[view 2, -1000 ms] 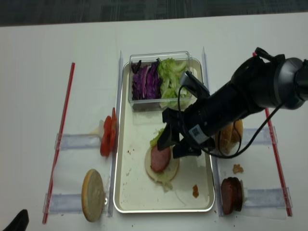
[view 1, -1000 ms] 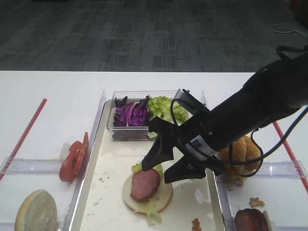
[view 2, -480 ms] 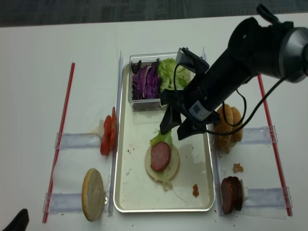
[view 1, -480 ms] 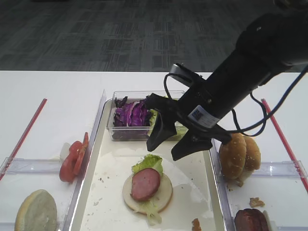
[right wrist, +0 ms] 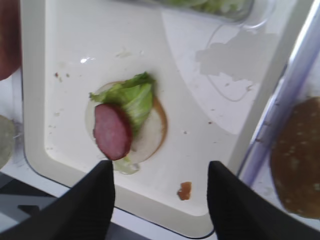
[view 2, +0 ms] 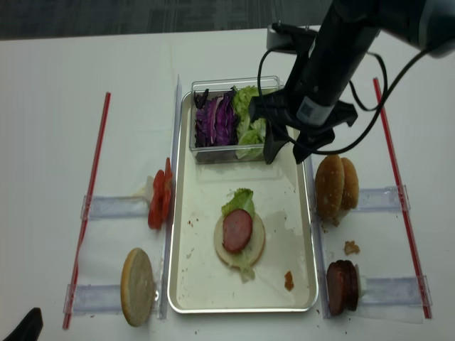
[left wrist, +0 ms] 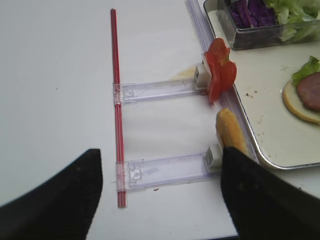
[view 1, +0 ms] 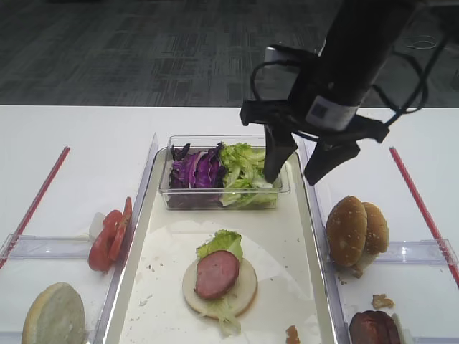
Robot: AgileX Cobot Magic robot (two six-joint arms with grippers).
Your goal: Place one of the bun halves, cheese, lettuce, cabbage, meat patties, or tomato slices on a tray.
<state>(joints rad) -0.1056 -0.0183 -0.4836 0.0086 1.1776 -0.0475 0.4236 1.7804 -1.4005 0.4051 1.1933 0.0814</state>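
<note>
On the cream tray (view 1: 136, 236) lies a flat bun half (view 1: 247, 287) with a lettuce (view 1: 224, 242) leaf and a meat patty (view 1: 216, 274) on top. My right gripper (view 1: 294, 175) hangs open and empty above the tray's far end, beside the clear tub; in the right wrist view the patty (right wrist: 112, 131) lies below its fingers. Tomato slices (view 1: 111, 235) stand left of the tray, with another bun half (view 1: 54, 315) nearer the front. Over the table to their left, my left gripper (left wrist: 160, 152) is open and empty.
The clear tub (view 1: 166, 188) at the tray's far end holds purple cabbage (view 1: 195, 170) and green lettuce (view 1: 244, 168). Sesame buns (view 1: 355, 229) and meat patties (view 1: 373, 330) stand in holders to the right. Red strips (view 2: 96, 170) mark both sides of the work area.
My right gripper has risen from just over the patty and moved back toward the tub, still open. The bun, lettuce and patty stay on the tray.
</note>
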